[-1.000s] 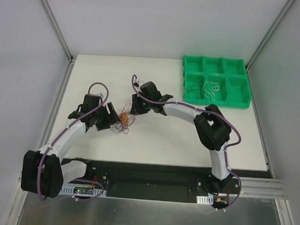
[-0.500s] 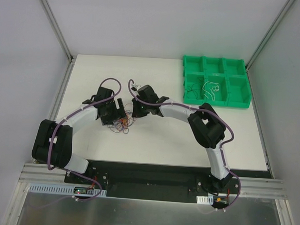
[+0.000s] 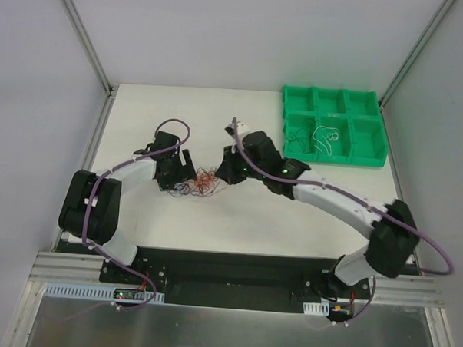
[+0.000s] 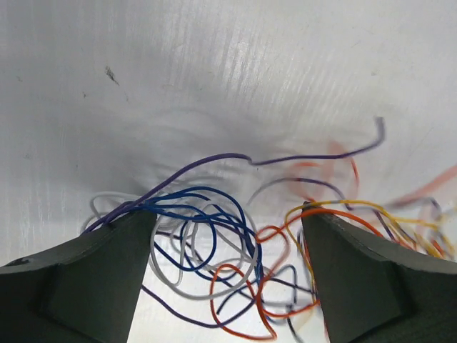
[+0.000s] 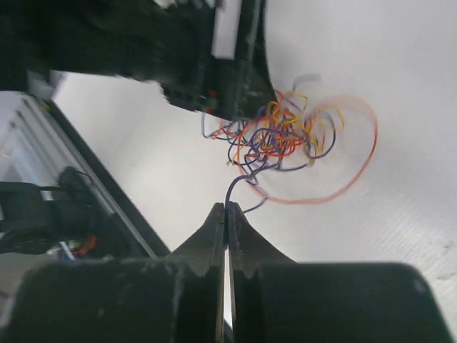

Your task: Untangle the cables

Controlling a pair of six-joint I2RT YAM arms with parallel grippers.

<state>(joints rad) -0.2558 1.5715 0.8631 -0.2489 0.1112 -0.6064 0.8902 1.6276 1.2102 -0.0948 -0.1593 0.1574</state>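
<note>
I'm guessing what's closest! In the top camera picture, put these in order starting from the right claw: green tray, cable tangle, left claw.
Starting from the right claw:
1. the cable tangle, right at its tips, just to the left.
2. the left claw, across the tangle, on the left.
3. the green tray, far off at the back right.

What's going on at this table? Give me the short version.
Two robot arms are working on a knot of thin coloured cables on the white table. The right tool is shut on a purple strand leading out of the knot. The left tool stands open, straddling blue, white and orange loops, gripping nothing. A few loose strands lie in the green tray; the knot is not yet undone.
</note>
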